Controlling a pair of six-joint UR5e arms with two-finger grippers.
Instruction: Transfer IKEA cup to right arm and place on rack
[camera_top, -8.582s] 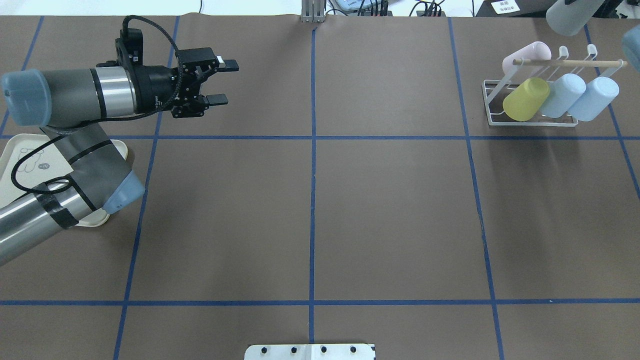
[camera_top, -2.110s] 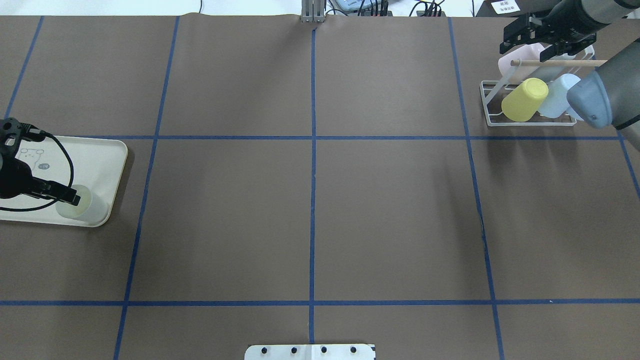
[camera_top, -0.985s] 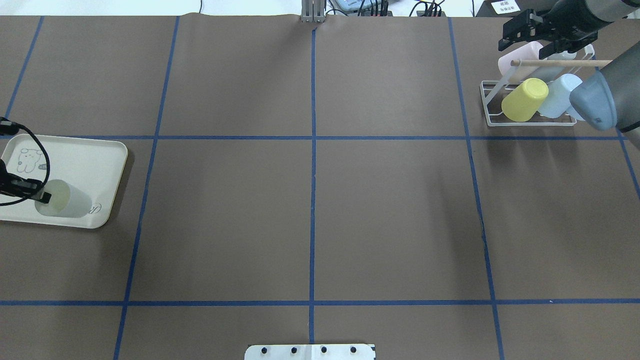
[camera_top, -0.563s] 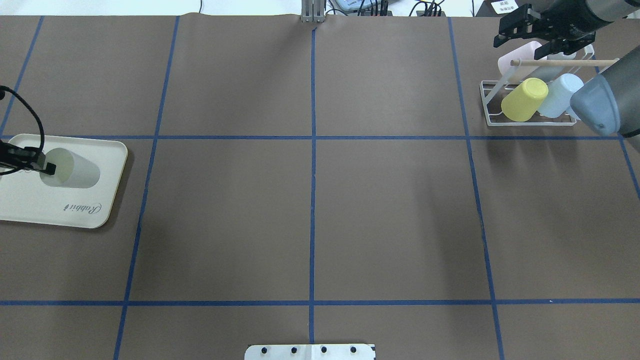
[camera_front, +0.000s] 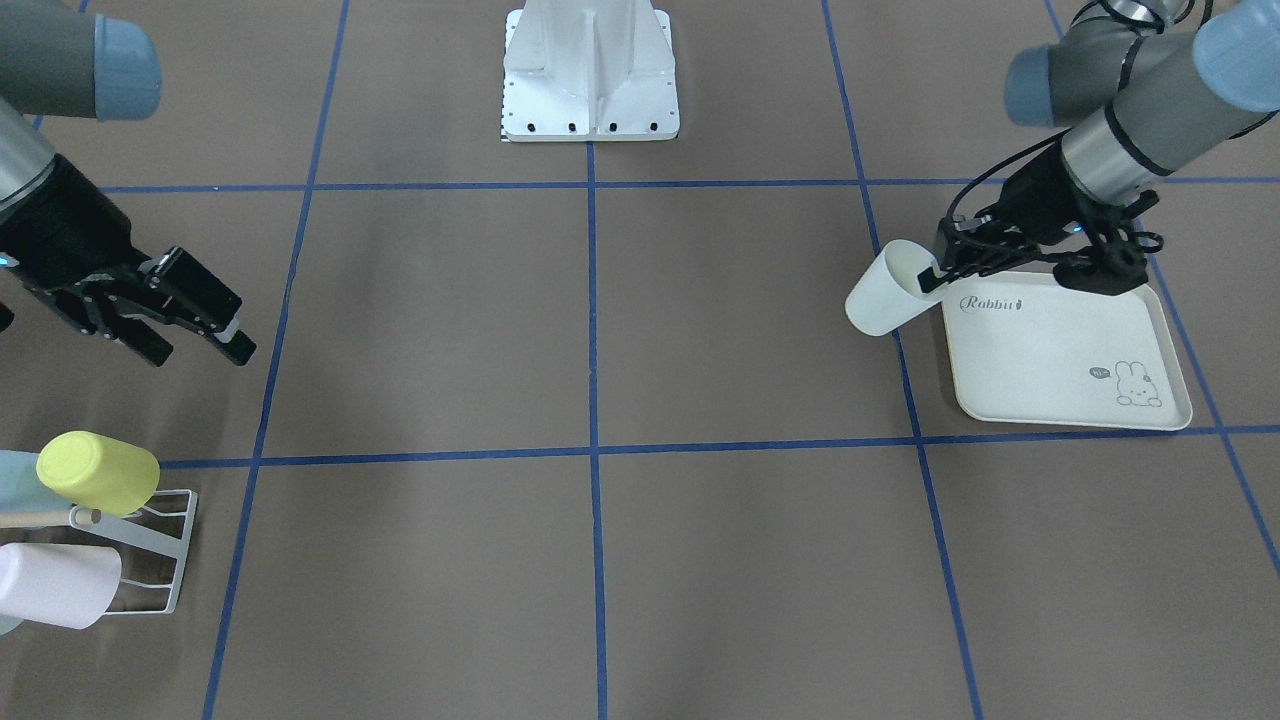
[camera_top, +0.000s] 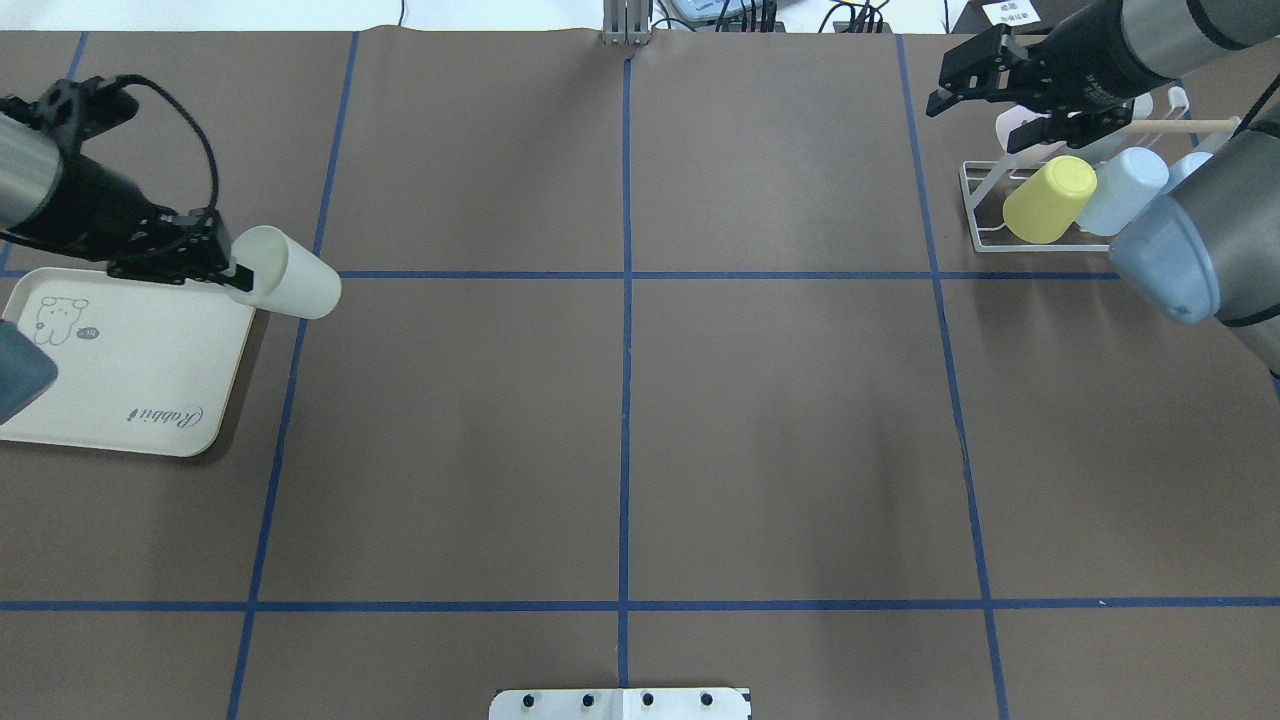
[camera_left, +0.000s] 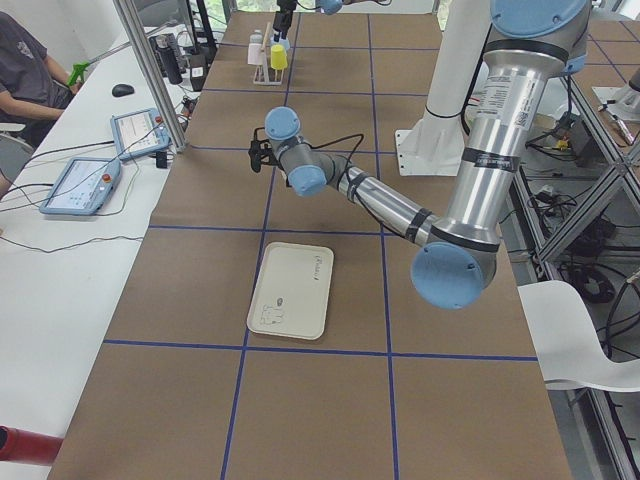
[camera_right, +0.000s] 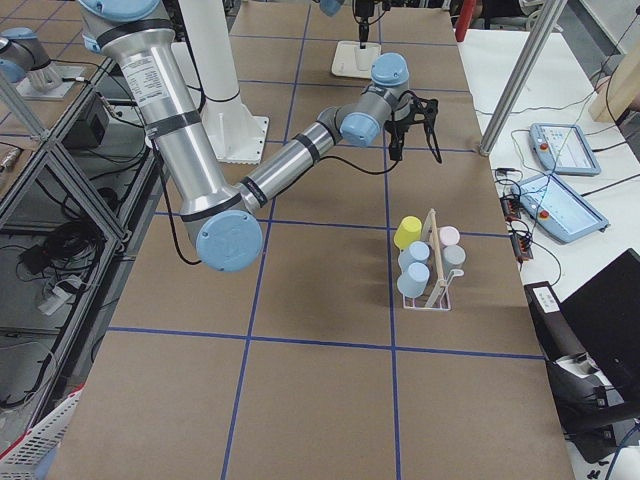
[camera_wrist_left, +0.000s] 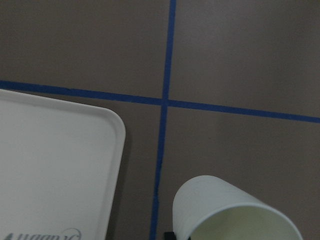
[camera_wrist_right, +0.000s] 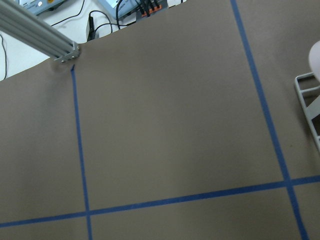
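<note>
Cup (camera_top: 290, 285): plain pale cream tumbler, tipped sideways in the air, base toward the table's middle.
Left gripper (camera_top: 236, 272): clamped on the cup's rim.
Place: just off a corner of the tray (camera_top: 150, 400), over a blue tape line (camera_top: 450, 274).
Right gripper (camera_front: 200, 352): jaws wide apart, empty, near the rack (camera_top: 975, 200).
Open room: bare brown table (camera_top: 620, 420) between the two arms.

Cream cup (camera_top: 292, 287), rabbit-print tray (camera_top: 150, 370)

The cream tray (camera_front: 1040, 350) is printed "Rabbit"
</note>
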